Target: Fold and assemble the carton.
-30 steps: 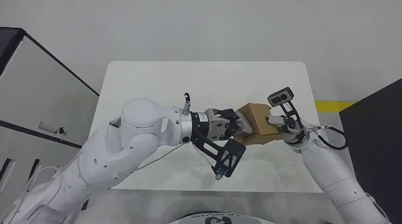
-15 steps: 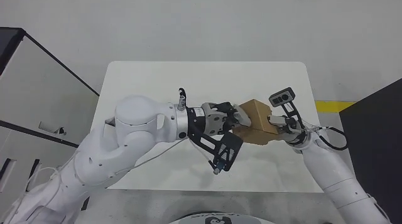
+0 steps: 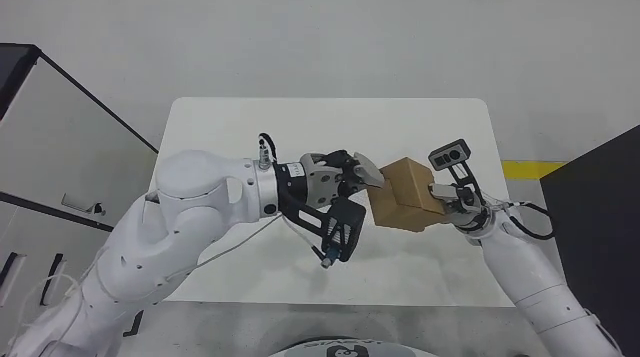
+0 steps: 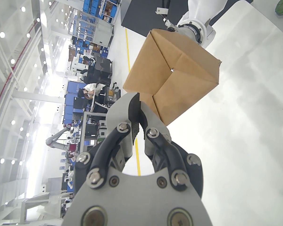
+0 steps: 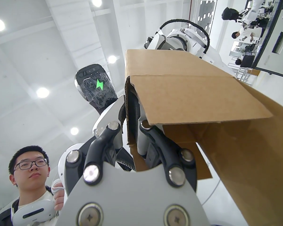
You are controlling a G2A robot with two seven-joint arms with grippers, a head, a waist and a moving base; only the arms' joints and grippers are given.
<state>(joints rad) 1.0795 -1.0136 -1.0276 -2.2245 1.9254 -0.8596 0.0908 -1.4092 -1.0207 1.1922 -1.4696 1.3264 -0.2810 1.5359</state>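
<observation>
We are working at the white table (image 3: 230, 127). Over its right half we are holding the brown carton (image 3: 405, 192) tilted, its folded end facing the left gripper (image 3: 362, 169). The right gripper (image 3: 441, 197) is clamping one carton wall. The left gripper's fingers are pressing together on nothing, just beside the carton.

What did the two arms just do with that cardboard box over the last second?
The left gripper, which was up against the carton, has drawn back from it across the table and now sits apart from it, shut. The right gripper stayed clamped on the carton's wall, keeping it in about the same spot.
</observation>
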